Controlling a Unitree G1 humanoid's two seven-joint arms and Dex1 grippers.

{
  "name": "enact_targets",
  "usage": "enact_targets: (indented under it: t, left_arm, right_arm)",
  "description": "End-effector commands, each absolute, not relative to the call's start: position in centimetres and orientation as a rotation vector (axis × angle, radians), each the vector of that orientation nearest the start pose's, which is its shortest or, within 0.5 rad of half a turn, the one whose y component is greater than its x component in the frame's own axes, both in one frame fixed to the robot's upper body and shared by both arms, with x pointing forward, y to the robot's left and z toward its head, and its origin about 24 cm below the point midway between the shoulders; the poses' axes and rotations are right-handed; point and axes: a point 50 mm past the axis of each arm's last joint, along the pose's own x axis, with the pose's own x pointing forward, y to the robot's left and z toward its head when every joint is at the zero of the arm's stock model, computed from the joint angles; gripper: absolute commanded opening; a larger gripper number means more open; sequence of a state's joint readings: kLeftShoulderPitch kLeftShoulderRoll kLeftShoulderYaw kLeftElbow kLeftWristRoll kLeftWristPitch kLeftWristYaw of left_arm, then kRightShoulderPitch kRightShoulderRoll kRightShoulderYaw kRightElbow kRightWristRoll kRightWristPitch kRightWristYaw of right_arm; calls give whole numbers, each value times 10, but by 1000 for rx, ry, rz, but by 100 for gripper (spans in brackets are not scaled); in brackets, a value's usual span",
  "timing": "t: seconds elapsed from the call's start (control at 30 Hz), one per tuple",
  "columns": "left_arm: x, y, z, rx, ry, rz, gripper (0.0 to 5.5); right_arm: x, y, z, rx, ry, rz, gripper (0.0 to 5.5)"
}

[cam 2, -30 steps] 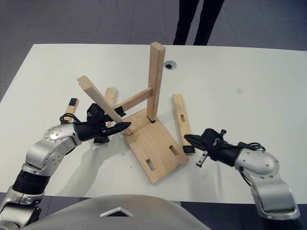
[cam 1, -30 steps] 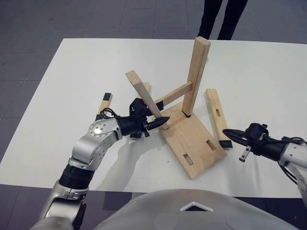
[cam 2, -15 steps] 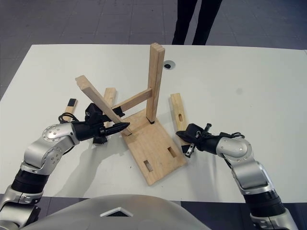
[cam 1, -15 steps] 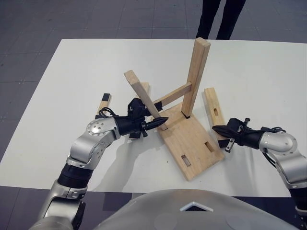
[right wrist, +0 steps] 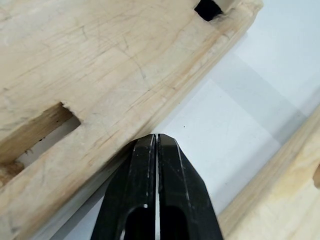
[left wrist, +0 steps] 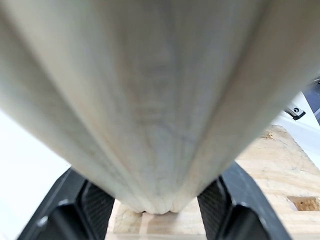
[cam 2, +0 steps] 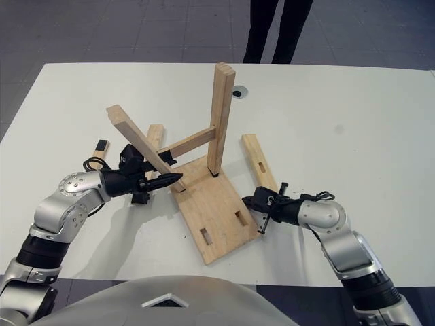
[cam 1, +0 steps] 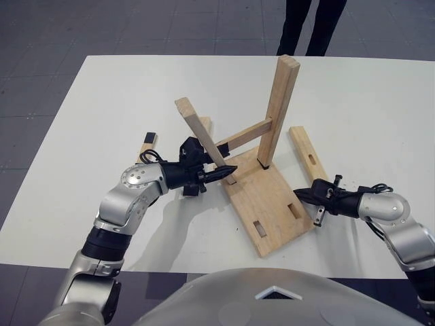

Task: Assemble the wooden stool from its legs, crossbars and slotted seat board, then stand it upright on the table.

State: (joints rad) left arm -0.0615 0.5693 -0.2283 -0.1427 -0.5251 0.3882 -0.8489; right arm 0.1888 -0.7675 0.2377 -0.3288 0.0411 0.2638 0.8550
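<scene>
The seat (cam 1: 268, 204) lies flat on the white worktop (cam 1: 102, 95), in the middle of the frame. An upright leg (cam 1: 277, 109) stands in it. A crossbar (cam 1: 246, 133) runs from that leg down toward a tilted leg (cam 1: 198, 129), which leans to the upper left. The left claw (cam 1: 230, 170) is clamped around the tilted leg near its low end. The right claw (cam 1: 298, 194) is closed with nothing in it, its tip right at the seat's right edge. A loose leg (cam 1: 307, 159) lies flat just right of the seat.
</scene>
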Motion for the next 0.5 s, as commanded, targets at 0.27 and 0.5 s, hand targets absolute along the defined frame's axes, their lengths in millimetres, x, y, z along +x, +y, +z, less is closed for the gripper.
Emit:
enact_targets:
  t: [0.27,0.5]
  left_arm:
    - [220,173,20,-55,479,-1123,205]
    - [216,171,17,-59,436,-1185,241]
  right_arm:
    - [152,-194,38,-512,608,1132,10]
    - [154,-195,38,-512,609,1112,10]
